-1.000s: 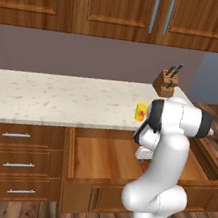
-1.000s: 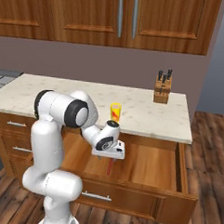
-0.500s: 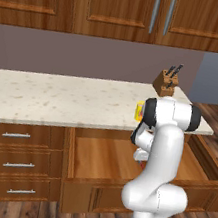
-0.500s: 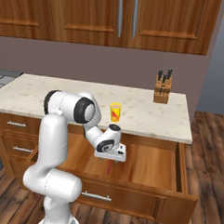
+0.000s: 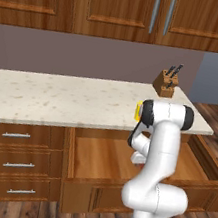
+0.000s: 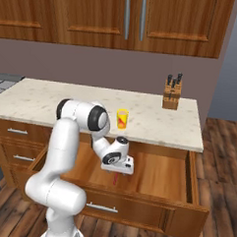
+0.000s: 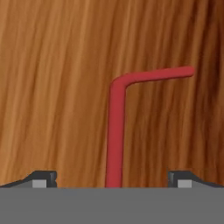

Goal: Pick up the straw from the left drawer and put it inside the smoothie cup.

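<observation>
My pincer [image 7: 112, 177] hangs low inside the open drawer [image 6: 159, 174], pointing down at its plain wood floor. Its two tips stand wide apart, one at each lower corner of the hand view, with nothing touching either of them.

The straw [image 7: 117, 131] lies flat on the drawer floor directly under me, its long red shaft running up through the middle of the gap between my tips, well clear of both. Farther out from the tips the shaft turns at a sharp bend, and the short bent tip runs off toward the right-hand tip's side. In the right base view a sliver of red [image 6: 115, 179] shows just below my hand, against the drawer floor.

The smoothie cup [image 6: 122, 118] stands on the worktop [image 6: 52, 100] above and behind my pincer, close to the worktop's front edge, upright, yellow with a red mark on its side. In the left base view my arm covers most of it, leaving a yellow edge [image 5: 138, 110].
</observation>
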